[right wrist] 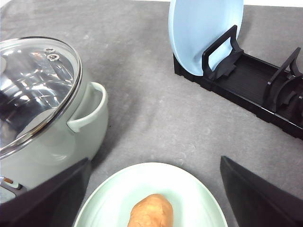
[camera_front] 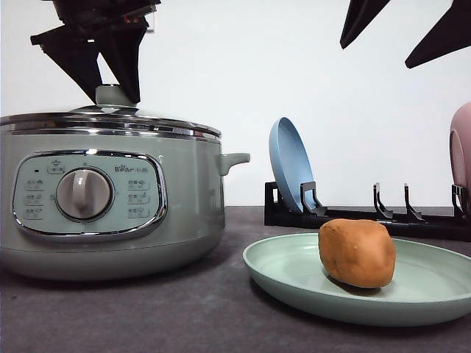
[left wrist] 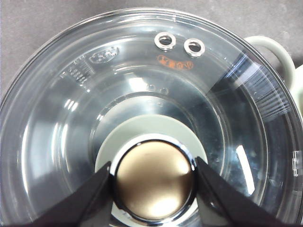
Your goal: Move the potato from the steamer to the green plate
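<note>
The orange-brown potato (camera_front: 357, 252) (right wrist: 150, 213) lies on the pale green plate (camera_front: 294, 276) (right wrist: 118, 189) at the front right of the table. The sage-green steamer (camera_front: 184, 191) (right wrist: 47, 142) stands at the left with its glass lid (left wrist: 71, 118) on. Above the lid, my left gripper (camera_front: 116, 92) (left wrist: 154, 172) has a finger pressed on each side of the chrome-topped lid knob (left wrist: 154, 182). My right gripper (camera_front: 401, 33) (right wrist: 155, 161) hangs open high above the plate, with nothing between its fingers.
A black dish rack (camera_front: 353, 217) (right wrist: 246, 80) runs along the back right, holding an upright blue plate (camera_front: 289, 165) (right wrist: 199, 33) and a pink plate (camera_front: 462, 147) at the right edge. The steamer's side handle (right wrist: 87, 109) points toward the plate.
</note>
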Available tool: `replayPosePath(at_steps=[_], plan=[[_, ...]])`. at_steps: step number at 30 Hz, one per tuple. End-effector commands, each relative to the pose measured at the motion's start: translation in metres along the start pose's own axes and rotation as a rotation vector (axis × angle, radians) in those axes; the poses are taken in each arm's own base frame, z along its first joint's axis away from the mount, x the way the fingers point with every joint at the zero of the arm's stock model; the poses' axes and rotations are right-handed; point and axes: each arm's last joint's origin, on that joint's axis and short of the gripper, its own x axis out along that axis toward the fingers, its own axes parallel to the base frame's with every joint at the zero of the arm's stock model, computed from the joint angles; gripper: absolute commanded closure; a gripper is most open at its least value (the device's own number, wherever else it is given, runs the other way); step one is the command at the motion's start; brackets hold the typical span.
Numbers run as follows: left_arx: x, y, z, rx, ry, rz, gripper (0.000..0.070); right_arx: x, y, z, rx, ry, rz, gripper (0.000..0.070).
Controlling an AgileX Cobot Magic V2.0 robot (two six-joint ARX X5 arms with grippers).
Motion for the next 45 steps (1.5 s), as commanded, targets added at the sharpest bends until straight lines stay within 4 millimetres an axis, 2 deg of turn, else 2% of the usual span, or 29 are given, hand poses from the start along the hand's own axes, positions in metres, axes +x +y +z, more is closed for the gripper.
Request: replayPosePath(at_steps=[1, 23, 29, 31, 32, 36, 38, 45], plan=[[0.005, 0.000, 0.007, 0.027, -0.012, 0.021, 0.0691, -0.001, 0.003, 0.004, -0.013, -0.014, 0.007, 0.0148], [0.005, -0.009, 0.010, 0.055, -0.042, 0.015, 0.0691, -0.001, 0.002, 0.004, -0.025, -0.020, -0.012, 0.0148], [0.005, -0.009, 0.007, 0.048, -0.006, 0.013, 0.0691, -0.001, 0.002, 0.004, -0.031, -0.020, -0.012, 0.0148], [0.005, -0.010, 0.005, 0.045, 0.011, 0.012, 0.0655, -0.001, 0.002, 0.004, -0.032, -0.020, -0.011, 0.0148], [0.005, -0.010, 0.004, 0.044, 0.020, 0.012, 0.0609, -0.001, 0.002, 0.004, -0.032, -0.020, -0.011, 0.0148], [0.005, -0.010, 0.004, 0.044, 0.023, 0.012, 0.0329, -0.001, 0.002, 0.004, -0.032, -0.016, -0.005, 0.0148], [0.003, -0.010, 0.004, 0.044, 0.016, 0.012, 0.0228, -0.001, 0.002, 0.003, -0.033, -0.010, -0.003, 0.0148], [-0.017, -0.010, 0.002, 0.045, -0.050, 0.014, 0.0212, -0.001, 0.002, 0.001, -0.038, 0.020, 0.007, 0.0148]])
